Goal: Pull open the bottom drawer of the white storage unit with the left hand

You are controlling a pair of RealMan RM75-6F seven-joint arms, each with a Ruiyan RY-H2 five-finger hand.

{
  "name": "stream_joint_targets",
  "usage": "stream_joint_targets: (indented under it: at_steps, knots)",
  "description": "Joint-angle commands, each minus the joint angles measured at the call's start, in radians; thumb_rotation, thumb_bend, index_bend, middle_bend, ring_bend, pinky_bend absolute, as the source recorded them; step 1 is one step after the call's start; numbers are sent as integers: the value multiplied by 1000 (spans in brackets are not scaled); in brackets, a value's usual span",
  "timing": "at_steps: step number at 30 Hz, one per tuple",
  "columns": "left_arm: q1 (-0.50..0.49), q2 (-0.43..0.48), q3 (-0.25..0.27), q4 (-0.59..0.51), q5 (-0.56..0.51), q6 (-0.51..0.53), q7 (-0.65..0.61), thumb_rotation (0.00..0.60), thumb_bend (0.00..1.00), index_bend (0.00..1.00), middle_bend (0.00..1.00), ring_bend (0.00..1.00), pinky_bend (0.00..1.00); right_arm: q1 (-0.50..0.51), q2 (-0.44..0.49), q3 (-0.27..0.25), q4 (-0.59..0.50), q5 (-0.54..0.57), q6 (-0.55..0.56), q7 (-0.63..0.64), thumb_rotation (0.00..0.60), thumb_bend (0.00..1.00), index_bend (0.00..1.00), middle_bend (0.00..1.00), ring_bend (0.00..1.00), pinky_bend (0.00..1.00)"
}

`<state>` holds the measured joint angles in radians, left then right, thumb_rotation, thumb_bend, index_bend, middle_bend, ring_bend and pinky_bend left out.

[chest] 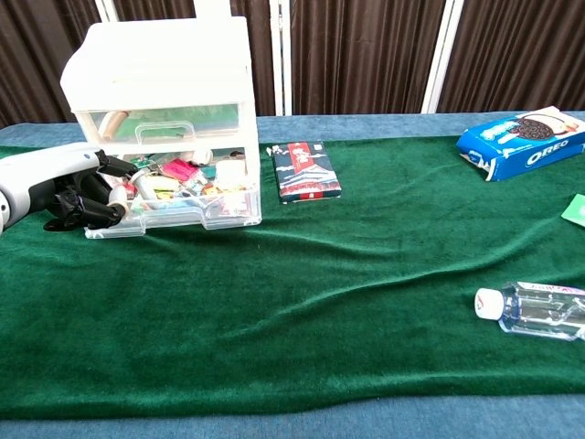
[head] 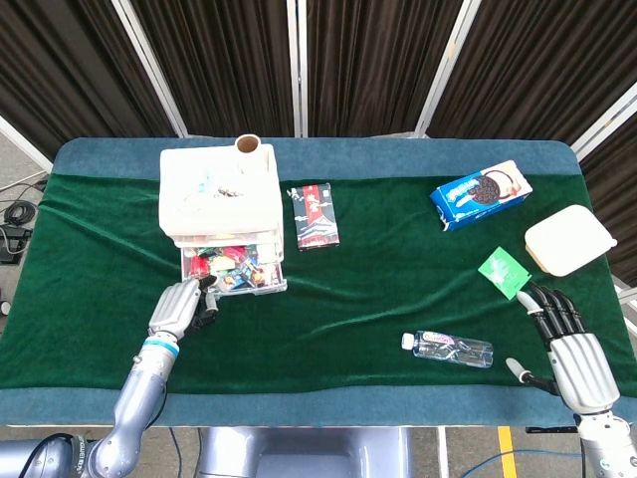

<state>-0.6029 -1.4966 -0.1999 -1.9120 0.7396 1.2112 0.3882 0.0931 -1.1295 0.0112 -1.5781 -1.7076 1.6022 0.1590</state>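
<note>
The white storage unit (head: 219, 194) (chest: 160, 69) stands at the table's far left. Its clear bottom drawer (head: 234, 271) (chest: 174, 203) is pulled out, showing several colourful small items. My left hand (head: 177, 307) (chest: 69, 187) has its dark fingers curled on the drawer's left front corner and holds it. My right hand (head: 569, 344) is held up at the right table edge, fingers spread, holding nothing; the chest view does not show it.
A dark patterned packet (head: 315, 216) (chest: 306, 171) lies right of the unit. An Oreo box (head: 481, 194) (chest: 521, 142), a white lidded container (head: 569, 239), a green card (head: 504, 272) and a lying water bottle (head: 448, 349) (chest: 535, 311) occupy the right side. A cardboard tube (head: 247, 145) stands on top of the unit.
</note>
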Motion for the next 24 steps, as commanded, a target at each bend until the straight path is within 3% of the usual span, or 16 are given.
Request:
stream_joint_targets:
  at_steps: [1,24]
  knots:
    - [0,0,1,0,0,-1,-1,600,1000,415,834,727,695,0,0,0,0,0,0,0,600,84,0,0,0,0]
    - [7,0,9,-4,12,-4,-15,600,1000,413,833,727,695,1,-1,-1,-1,0,-3,-3,600,84,0,0,0,0]
